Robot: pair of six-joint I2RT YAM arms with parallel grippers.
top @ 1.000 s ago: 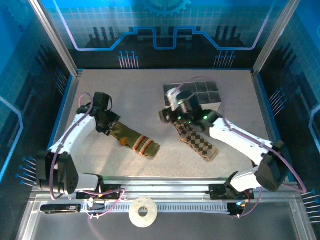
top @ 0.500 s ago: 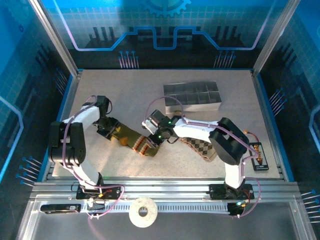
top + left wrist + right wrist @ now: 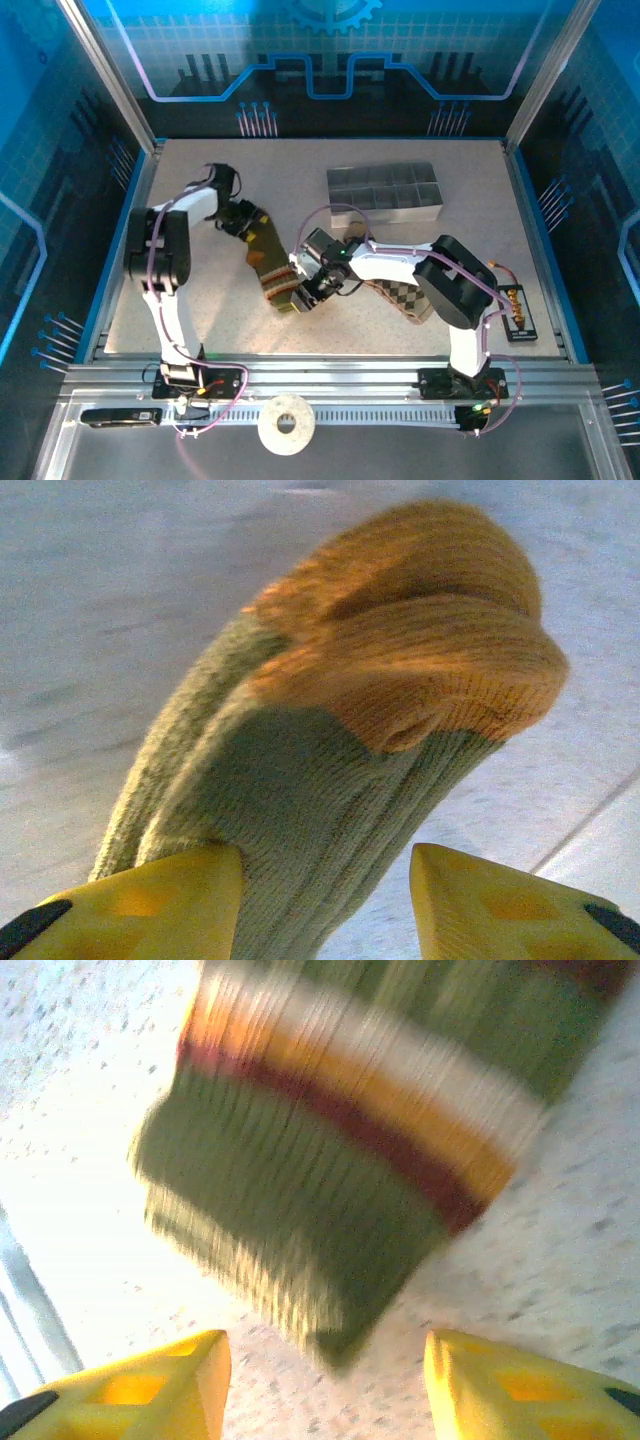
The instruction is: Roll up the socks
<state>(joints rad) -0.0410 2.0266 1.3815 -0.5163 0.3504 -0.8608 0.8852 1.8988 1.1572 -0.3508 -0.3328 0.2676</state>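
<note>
Olive-green sock (image 3: 268, 262) now lies left of desk (image 3: 200, 310) centre, toe end at 11 o'clock, striped cuff at 5 o'clock. A second ago it ran flatter, 10 to 4, so the toe end has swung toward the far side. Sock is not rolled yet, though the toe end looks doubled over in the left wrist view.

Left hand (image 3: 238, 216) sits at the toe end. Its fingers (image 3: 150, 900) are part-way apart either side of the sock, one touching and a gap at the other, so I can't tell if it's a real pinch.

Right hand (image 3: 316, 283) is new here: a second ago it was over the check sock near the tray, now it has crossed to the striped cuff. Its fingers are spread with nothing between them, the cuff just ahead.

My read: both hands on one sock, setting up the roll.

Brown check sock (image 3: 402, 297) lies at 4 o'clock, partly under the right arm, flat.

Grey tray (image 3: 390, 212) is at 1 o'clock. Its compartments look empty from above.
</note>
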